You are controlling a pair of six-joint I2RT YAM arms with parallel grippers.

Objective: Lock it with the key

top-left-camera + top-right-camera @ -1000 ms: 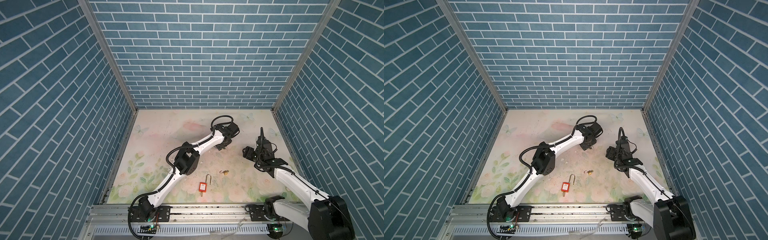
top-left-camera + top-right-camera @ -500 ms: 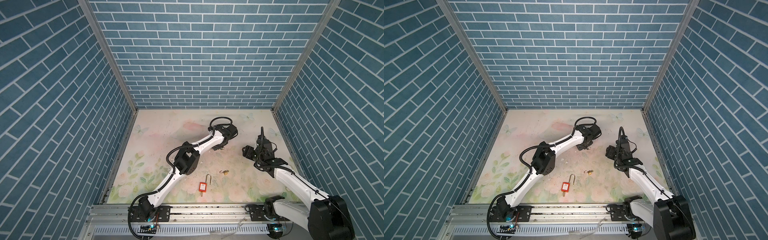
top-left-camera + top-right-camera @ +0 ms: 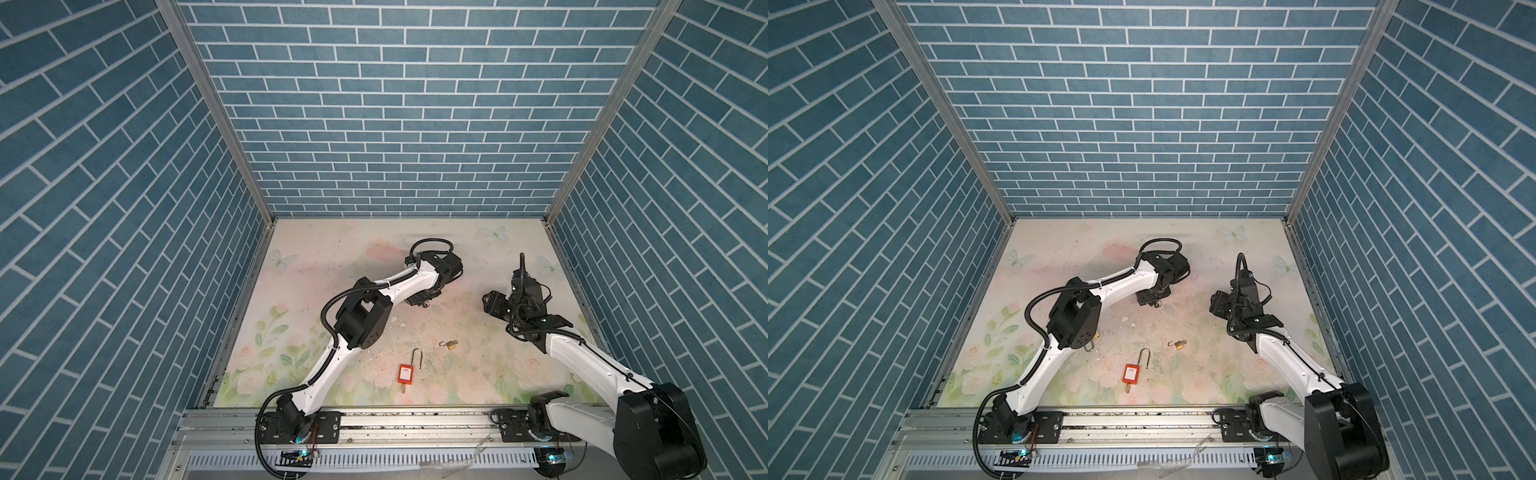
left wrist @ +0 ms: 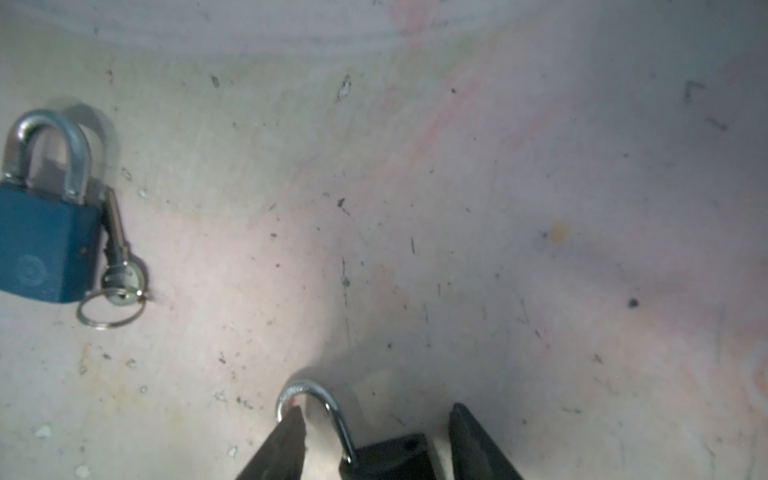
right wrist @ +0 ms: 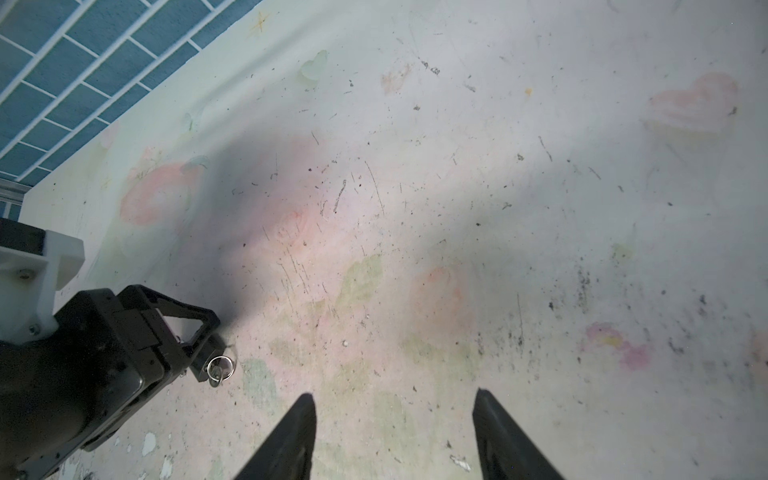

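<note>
Between the fingers (image 4: 478,453) of the left gripper (image 4: 377,408), near the middle of the table (image 3: 478,374), lies the black padlock (image 4: 386,457). Its long axis runs parallel to the fingers, with the steel shackle (image 4: 316,399) leading past the fingertips. The free leg of the shackle appears to sit outside the body outline, so the padlock is judged unlocked.

The left jaws are released. They straddle the body, and a strip of table shows between the body and one finger.

A key (image 5: 214,370) on a split ring (image 5: 226,365) shows at the tip of the left gripper in the right wrist view. Whether it is seated in the cylinder cannot be told.

The right gripper (image 3: 490,302) stands well apart to the right, level with the padlock and pointing left, jaws spread and empty. The left arm is the nearer one. To reach the key, the right gripper would have to travel left across bare table.

A blue padlock (image 4: 41,245) with a second key (image 4: 116,232) alongside lies near, ahead of the left fingertips and off to one side.
</note>
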